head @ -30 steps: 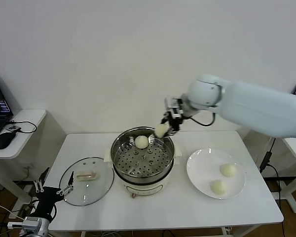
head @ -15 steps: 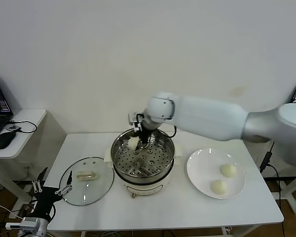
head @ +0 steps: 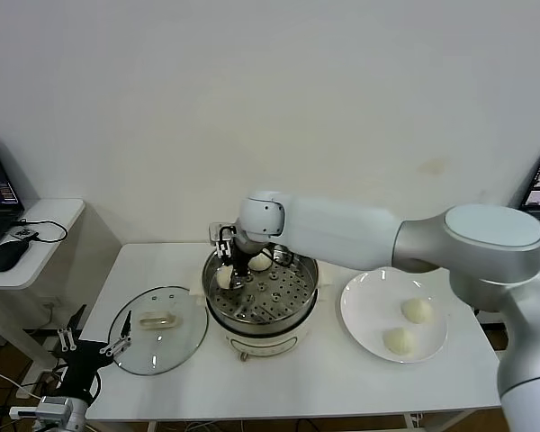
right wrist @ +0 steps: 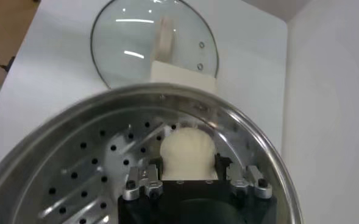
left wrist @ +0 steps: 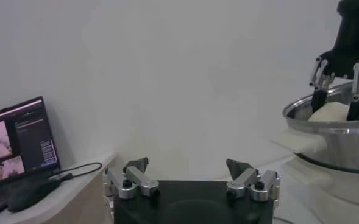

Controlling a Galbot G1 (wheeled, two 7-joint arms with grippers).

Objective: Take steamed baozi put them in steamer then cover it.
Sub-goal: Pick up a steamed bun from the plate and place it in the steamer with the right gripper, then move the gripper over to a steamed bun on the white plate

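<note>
Buns in the steamer (head: 261, 297): 2 steamed baozi are inside it. 1 lies free on the perforated tray at about 1 o'clock (head: 260, 261); the other (head: 224, 275) is at about 10 o'clock, between the fingers of the right tool (head: 226, 270).
Right tool: opening around this second bun, low over the tray near the rim; in the right wrist view the bun (right wrist: 186, 153) sits between both fingers, so I judge it is not released yet.
Buns left: 2 baozi wait on the white plate (head: 364, 310) at 3 o'clock of the steamer, 1 (head: 417, 310) just behind the other (head: 398, 340).
Cover (head: 158, 328): flat on the surface at 9 o'clock of the steamer, not yet used.
Left tool (left wrist: 191, 181): open and holding nothing, raised at the surface's edge at 8 o'clock.
Progress: about half; 2 more buns, then the cover.
</note>
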